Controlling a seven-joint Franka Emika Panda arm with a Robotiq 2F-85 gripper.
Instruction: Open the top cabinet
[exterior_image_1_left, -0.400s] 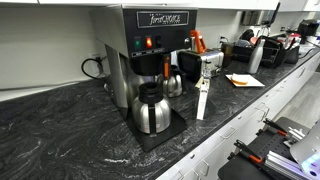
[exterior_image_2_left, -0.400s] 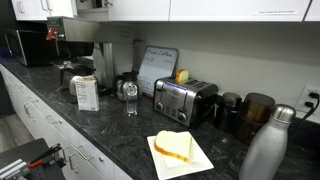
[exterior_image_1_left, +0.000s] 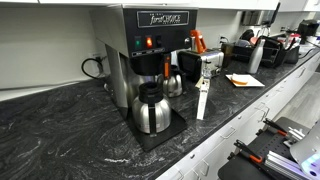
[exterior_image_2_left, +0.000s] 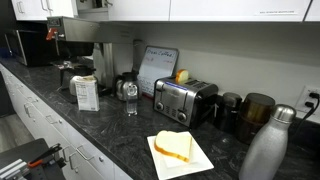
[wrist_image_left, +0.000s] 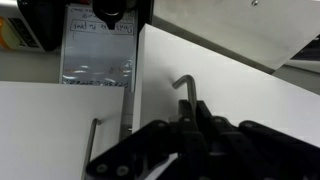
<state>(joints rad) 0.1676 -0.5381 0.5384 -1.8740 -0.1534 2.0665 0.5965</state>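
Observation:
In the wrist view, white top cabinet doors fill the frame. The right door (wrist_image_left: 240, 80) carries a thin metal handle (wrist_image_left: 184, 88). My gripper (wrist_image_left: 190, 118) is dark, close to the camera, and its fingers are shut around the lower part of this handle. The left door (wrist_image_left: 50, 120) has its own handle (wrist_image_left: 94, 145). The right door is partly open. In an exterior view, the white top cabinets (exterior_image_2_left: 230, 8) run along the top edge. The gripper is not clearly shown in either exterior view.
A dark counter (exterior_image_1_left: 70, 130) holds a coffee machine (exterior_image_1_left: 150, 45) with a steel carafe (exterior_image_1_left: 150, 108). Further along are a toaster (exterior_image_2_left: 183, 100), a plate with bread (exterior_image_2_left: 178, 150), a steel bottle (exterior_image_2_left: 268, 145) and a white carton (exterior_image_2_left: 86, 92). A microwave (exterior_image_2_left: 25, 45) stands at the far end.

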